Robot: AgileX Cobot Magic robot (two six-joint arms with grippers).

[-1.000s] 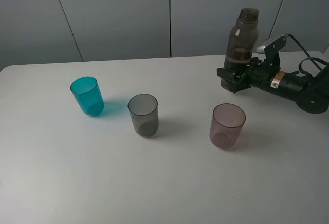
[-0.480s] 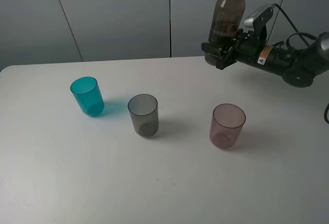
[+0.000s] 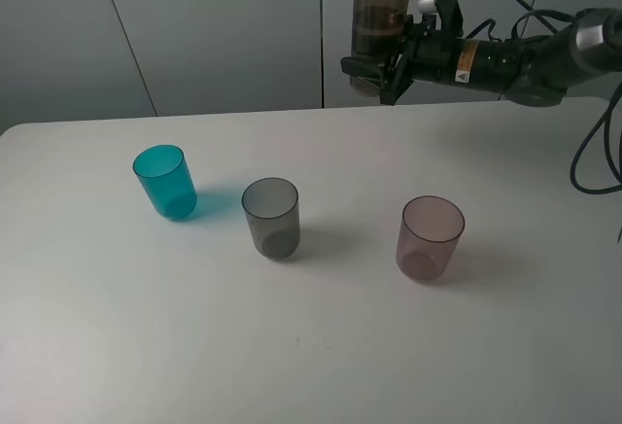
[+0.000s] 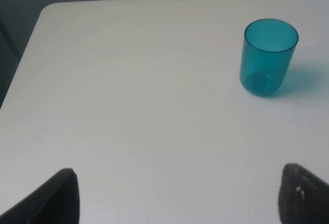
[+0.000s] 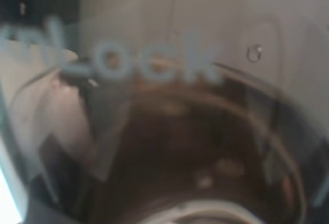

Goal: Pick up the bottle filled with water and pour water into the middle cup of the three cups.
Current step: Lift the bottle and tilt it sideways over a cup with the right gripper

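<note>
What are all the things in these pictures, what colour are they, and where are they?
bottle: one, smoky brown, in the air over the table's far side, roughly upright
teal cup: one, teal, on the table, left end of the row
grey cup: one, smoky grey, on the table, middle of the row
pink cup: one, pinkish mauve, on the table, right end of the row
table: one, white, under the cups
wall: grey panels, behind the table
right arm: one, black, reaching in from the right
right fingers: black, shut on the bottle's lower part
left fingers: dark, open, over bare table
</note>
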